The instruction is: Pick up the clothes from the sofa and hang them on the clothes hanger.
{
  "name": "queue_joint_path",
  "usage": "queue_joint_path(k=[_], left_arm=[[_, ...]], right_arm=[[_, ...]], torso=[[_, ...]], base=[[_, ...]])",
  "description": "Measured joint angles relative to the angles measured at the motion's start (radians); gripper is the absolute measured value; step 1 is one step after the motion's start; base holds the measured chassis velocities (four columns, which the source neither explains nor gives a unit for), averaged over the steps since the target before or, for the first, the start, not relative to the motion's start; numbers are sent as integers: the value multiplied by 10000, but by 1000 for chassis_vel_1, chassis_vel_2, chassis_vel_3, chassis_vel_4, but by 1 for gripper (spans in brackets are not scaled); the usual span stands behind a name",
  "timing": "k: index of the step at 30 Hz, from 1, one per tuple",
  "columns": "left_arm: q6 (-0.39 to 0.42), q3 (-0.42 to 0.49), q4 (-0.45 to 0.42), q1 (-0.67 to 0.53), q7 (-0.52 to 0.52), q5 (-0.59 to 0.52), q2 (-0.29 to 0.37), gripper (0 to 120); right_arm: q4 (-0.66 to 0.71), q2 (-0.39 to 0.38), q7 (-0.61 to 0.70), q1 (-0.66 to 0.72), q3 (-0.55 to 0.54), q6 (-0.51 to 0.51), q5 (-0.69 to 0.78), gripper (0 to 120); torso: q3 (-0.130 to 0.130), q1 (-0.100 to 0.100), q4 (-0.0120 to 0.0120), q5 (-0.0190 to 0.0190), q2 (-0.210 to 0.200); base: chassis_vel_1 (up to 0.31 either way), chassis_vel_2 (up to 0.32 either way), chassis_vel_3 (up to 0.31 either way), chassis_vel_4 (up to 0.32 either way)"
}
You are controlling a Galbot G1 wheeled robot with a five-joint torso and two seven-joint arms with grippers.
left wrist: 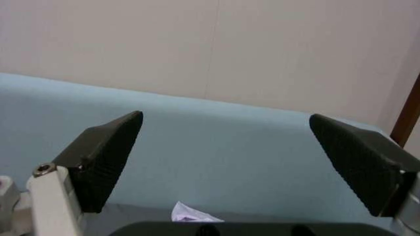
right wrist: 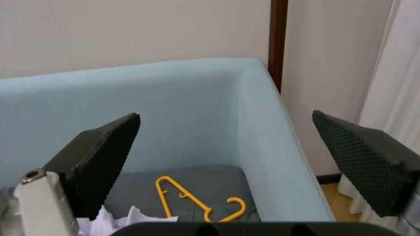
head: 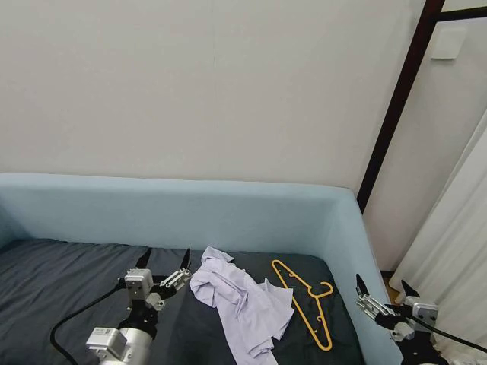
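A crumpled pale lilac garment (head: 242, 303) lies on the dark grey seat of the sofa (head: 46, 281). Right beside it rests a yellow clothes hanger (head: 304, 299), flat on the cushion, hook toward the right armrest. My left gripper (head: 163, 263) hovers open just left of the garment, fingers pointing at the backrest. My right gripper (head: 386, 289) stands open over the sofa's right armrest, right of the hanger. The right wrist view has the hanger (right wrist: 196, 201) and a corner of the garment (right wrist: 125, 219) below the open fingers. A scrap of the garment (left wrist: 190, 214) peeks in the left wrist view.
The light blue backrest (head: 190, 209) and right armrest (head: 358, 258) box in the seat. A plain wall rises behind. A dark door frame (head: 396, 106) and a white curtain (head: 456, 243) stand to the right of the sofa.
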Motion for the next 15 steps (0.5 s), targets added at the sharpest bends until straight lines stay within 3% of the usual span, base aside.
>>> queue_joint_path(k=[15], left_arm=[[-134, 35, 67, 31, 71, 339, 117, 100]], right_arm=[[-198, 57, 26, 81, -57, 265, -245, 100]], torso=[[0, -1, 0, 0, 0]], base=[[0, 0, 0, 0]])
